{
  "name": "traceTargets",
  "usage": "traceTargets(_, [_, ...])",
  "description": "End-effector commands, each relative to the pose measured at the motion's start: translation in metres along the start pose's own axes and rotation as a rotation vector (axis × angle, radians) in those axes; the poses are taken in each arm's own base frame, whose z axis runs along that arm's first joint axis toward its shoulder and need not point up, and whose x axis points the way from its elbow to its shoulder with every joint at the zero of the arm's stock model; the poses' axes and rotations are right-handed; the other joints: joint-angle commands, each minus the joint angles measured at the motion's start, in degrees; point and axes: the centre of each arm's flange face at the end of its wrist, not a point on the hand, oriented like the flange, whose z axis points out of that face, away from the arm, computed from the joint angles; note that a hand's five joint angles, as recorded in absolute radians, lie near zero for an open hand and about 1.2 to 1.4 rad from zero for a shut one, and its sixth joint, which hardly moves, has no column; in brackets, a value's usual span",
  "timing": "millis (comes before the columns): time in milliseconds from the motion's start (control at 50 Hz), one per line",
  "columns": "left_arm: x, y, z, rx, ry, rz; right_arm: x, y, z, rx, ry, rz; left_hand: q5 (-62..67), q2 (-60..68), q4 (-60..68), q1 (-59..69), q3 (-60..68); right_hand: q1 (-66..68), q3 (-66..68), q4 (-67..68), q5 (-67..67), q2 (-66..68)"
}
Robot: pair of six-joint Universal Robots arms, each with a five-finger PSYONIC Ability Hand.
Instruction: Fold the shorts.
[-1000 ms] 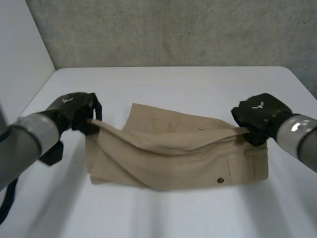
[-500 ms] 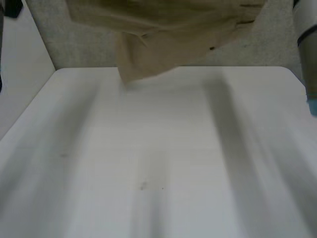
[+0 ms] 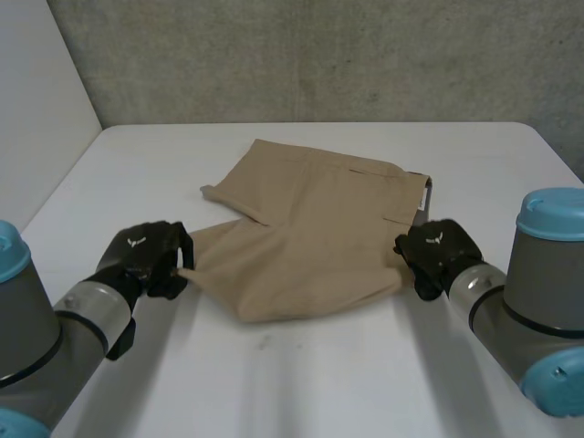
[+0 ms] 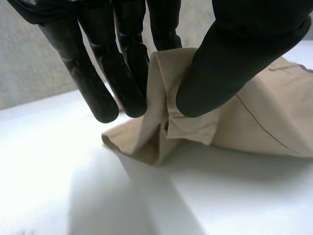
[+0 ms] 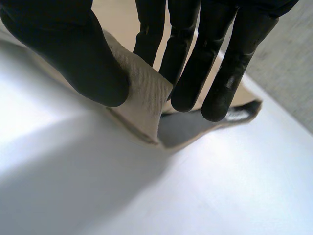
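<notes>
The shorts (image 3: 310,242) lie on the counter (image 3: 319,383), their near edge stretched from hand to hand. The left hand (image 3: 146,258) pinches its left corner and the right hand (image 3: 436,254) pinches its right corner.

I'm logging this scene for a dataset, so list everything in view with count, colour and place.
shorts: one, tan, lying spread on the middle of the table, near corners pinched by the hands
table: one, white, under the shorts
wall: one, grey, behind the table
arms: two, grey with light-blue caps, coming in at either side
left hand: one, black, thumb and fingers pinching the shorts' near left corner
right hand: one, black, thumb and fingers pinching the shorts' near right corner
</notes>
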Motion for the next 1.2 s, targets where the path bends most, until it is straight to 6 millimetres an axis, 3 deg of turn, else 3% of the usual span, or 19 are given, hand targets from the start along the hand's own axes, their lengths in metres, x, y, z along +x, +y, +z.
traceTargets(20, [0.001,-0.004,-0.029,-0.058,-0.002,0.027,0.0,-0.002,-0.028,-0.023,-0.01,-0.011,14.4,11.2,11.5,14.8,11.7,24.6,12.2,11.7,13.5,12.5])
traceTargets(120, [0.003,-0.006,-0.049,-0.096,-0.002,0.04,-0.003,0.001,-0.047,-0.072,-0.039,-0.055,14.4,11.2,11.5,14.8,11.7,24.6,12.2,11.7,13.5,12.5])
traceTargets(220, [0.009,-0.015,-0.084,-0.155,0.023,0.1,-0.004,-0.003,-0.086,-0.147,-0.089,-0.161,14.4,11.2,11.5,14.8,11.7,24.6,12.2,11.7,13.5,12.5])
traceTargets(280, [0.016,-0.032,-0.114,-0.138,0.073,0.119,-0.005,-0.005,-0.109,-0.193,-0.122,-0.221,14.4,11.2,11.5,14.8,11.7,24.6,12.2,11.7,13.5,12.5])
traceTargets(320, [0.022,-0.048,-0.134,-0.079,0.12,0.121,-0.003,-0.011,-0.135,-0.217,-0.145,-0.257,14.4,11.2,11.5,14.8,11.7,24.6,12.2,11.7,13.5,12.5])
traceTargets(400, [0.029,-0.064,-0.157,-0.006,0.192,0.123,0.003,-0.02,-0.164,-0.213,-0.144,-0.274,14.4,11.2,11.5,14.8,11.7,24.6,12.2,11.7,13.5,12.5])
traceTargets(540, [0.021,-0.066,-0.151,0.001,0.162,0.108,0.006,-0.025,-0.165,-0.154,-0.192,-0.223,14.4,11.2,11.5,14.8,11.7,24.6,12.2,11.7,13.5,12.5])
traceTargets(600, [0.01,-0.064,-0.124,-0.016,0.133,0.097,0.011,-0.021,-0.153,-0.17,-0.204,-0.196,14.4,11.2,11.5,14.8,11.7,24.6,12.2,11.7,13.5,12.5])
traceTargets(620, [0.008,-0.063,-0.115,-0.023,0.134,0.096,0.015,-0.014,-0.136,-0.2,-0.225,-0.173,14.4,11.2,11.5,14.8,11.7,24.6,12.2,11.7,13.5,12.5])
traceTargets(680, [-0.001,-0.063,-0.077,-0.021,0.124,0.095,0.019,-0.005,-0.11,-0.222,-0.24,-0.153,14.4,11.2,11.5,14.8,11.7,24.6,12.2,11.7,13.5,12.5])
traceTargets(760, [-0.006,-0.065,-0.032,-0.018,0.136,0.099,0.032,-0.01,-0.079,-0.164,-0.169,-0.154,14.4,11.2,11.5,14.8,11.7,24.6,12.2,11.7,13.5,12.5])
traceTargets(780, [-0.003,-0.065,-0.012,-0.026,0.151,0.104,0.034,-0.012,-0.075,-0.153,-0.153,-0.152,14.4,11.2,11.5,14.8,11.7,24.6,12.2,11.7,13.5,12.5])
traceTargets(920, [0.016,-0.065,0.063,-0.027,0.111,0.157,0.053,-0.009,-0.024,-0.149,-0.028,-0.076,14.4,11.2,11.5,14.8,11.7,24.6,12.2,11.7,13.5,12.5])
traceTargets(940, [0.018,-0.065,0.082,-0.014,0.089,0.168,0.054,-0.008,-0.02,-0.146,-0.016,-0.073,14.4,11.2,11.5,14.8,11.7,24.6,12.2,11.7,13.5,12.5])
traceTargets(1020, [0.018,-0.064,0.126,0.03,0.072,0.186,0.059,-0.009,0.001,-0.114,0.053,-0.09,14.4,11.2,11.5,14.8,11.7,24.6,12.2,11.7,13.5,12.5])
traceTargets(1200, [0.044,-0.042,0.187,0.129,0.106,0.265,0.059,-0.001,0.037,-0.105,0.14,-0.124,14.4,11.2,11.5,14.8,11.7,24.6,12.2,11.7,13.5,12.5])
